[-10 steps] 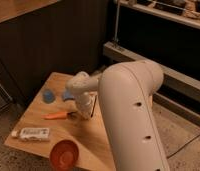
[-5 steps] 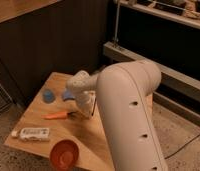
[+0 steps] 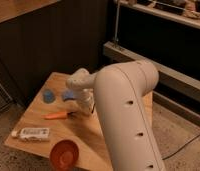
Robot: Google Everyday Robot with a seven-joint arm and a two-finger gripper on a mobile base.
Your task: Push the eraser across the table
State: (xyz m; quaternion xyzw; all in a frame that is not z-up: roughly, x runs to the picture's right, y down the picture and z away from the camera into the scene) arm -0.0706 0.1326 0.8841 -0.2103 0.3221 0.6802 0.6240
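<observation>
A light-brown wooden plank table (image 3: 38, 117) occupies the lower left of the frame, set against a dark wall. The large white arm of the robot (image 3: 128, 115) fills the lower centre and right, reaching leftward over the table, with its wrist bent down near the middle of the tabletop. The gripper (image 3: 87, 111) is seen at the centre of the frame, lowered close to the table surface just right of an orange carrot (image 3: 57, 115), which lies flat with its thick end toward the gripper. The fingers are partly open, most likely closed on an object, though it is hard to make out between them. A small dark shape (image 3: 93, 107) is seen right beside the gripper tip, at the edge of the arm; it may be the black eraser, but this cannot be confirmed, as most of that area is hidden by the arm.

A small blue cup-like object (image 3: 48, 95) stands toward the upper left of the table, and a second blue object (image 3: 68, 95) lies just right of it, partly behind the wrist. A white tube with dark print (image 3: 32, 133) lies near the table's lower left edge. An orange-red round bowl (image 3: 63, 154) sits at the bottom edge of the frame.
</observation>
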